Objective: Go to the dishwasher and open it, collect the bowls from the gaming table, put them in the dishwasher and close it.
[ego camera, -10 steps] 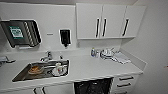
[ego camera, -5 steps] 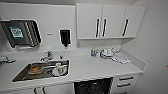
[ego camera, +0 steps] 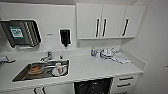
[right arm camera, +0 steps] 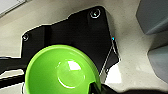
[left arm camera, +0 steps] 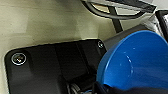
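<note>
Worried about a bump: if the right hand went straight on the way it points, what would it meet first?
Probably the robot's own dark plate, beyond the green bowl it holds; past that, pale floor. Depth is unclear.

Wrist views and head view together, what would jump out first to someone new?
The bright blue bowl in the left wrist view and the light green bowl in the right wrist view. In the head view, a white counter with a steel sink full of dishes, and the dishwasher standing dark below.
</note>
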Available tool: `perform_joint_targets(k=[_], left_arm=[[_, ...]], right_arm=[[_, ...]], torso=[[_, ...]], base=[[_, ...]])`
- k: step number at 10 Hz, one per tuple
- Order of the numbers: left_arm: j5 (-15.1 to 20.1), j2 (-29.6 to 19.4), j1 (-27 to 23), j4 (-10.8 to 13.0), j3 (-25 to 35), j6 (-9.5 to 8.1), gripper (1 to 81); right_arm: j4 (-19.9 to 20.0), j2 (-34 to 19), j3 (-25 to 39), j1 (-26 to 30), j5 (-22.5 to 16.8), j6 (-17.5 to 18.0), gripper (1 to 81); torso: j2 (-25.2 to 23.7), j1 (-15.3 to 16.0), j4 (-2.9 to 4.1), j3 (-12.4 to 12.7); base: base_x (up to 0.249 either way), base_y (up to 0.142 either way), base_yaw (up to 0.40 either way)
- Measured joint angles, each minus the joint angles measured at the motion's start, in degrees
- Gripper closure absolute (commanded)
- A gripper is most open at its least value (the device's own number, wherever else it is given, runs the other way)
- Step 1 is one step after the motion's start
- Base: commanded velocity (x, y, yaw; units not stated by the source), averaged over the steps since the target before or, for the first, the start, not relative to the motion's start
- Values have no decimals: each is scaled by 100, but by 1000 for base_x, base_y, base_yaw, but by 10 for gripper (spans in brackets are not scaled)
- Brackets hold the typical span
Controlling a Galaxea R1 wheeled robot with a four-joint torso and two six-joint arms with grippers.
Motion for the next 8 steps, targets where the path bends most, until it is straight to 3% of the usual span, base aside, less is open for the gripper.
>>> perform_joint_targets(k=[4,8], left_arm=[[0,-675,-369,-38,937,-63,811],[-5,-1034,-511,-62,1092,-132,811]], right_arm=[[0,0,2,79,7,2,811],[0,0,2,135,24,2,811]], torso=[[0,-2,0,-651],[6,6,0,-791]], base=[[0,0,0],[0,0,0]])
